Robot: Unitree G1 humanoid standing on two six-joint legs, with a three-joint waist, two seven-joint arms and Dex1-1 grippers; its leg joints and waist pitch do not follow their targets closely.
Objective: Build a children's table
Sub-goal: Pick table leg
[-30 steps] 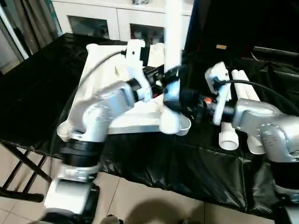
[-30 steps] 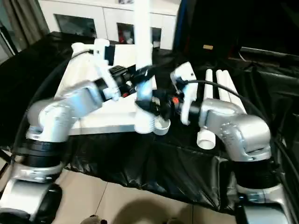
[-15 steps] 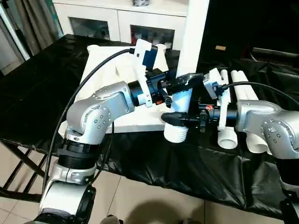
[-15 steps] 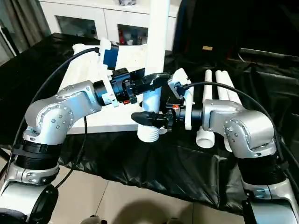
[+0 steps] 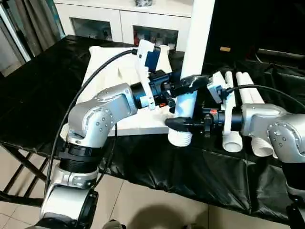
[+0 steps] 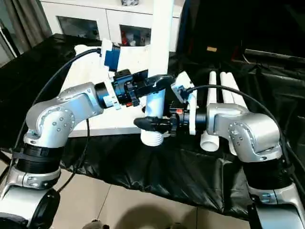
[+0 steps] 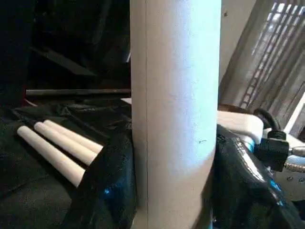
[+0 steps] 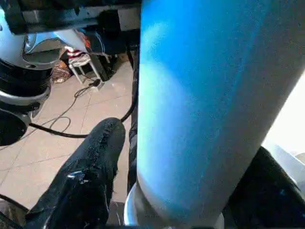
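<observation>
The top (image 5: 121, 102) lies on the black table (image 5: 38, 90), just left of the tools. The leg (image 5: 190, 62) stands near-upright, long axis vertical, flared end down beside the top's near right corner. Left tool (image 5: 188, 85) clenches it above, right tool (image 5: 183, 123) stands open around it below.

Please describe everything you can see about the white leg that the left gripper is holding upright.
The leg is a long, smooth white tube, plastic by its look, standing nearly upright and running out of the picture's top. Its lower end is wider and ribbed, near the front edge of the black-draped table, beside the white table top. The left gripper clasps it higher up, the right gripper stands open around it lower, just above the wide end. Three more legs lie to the right.
</observation>
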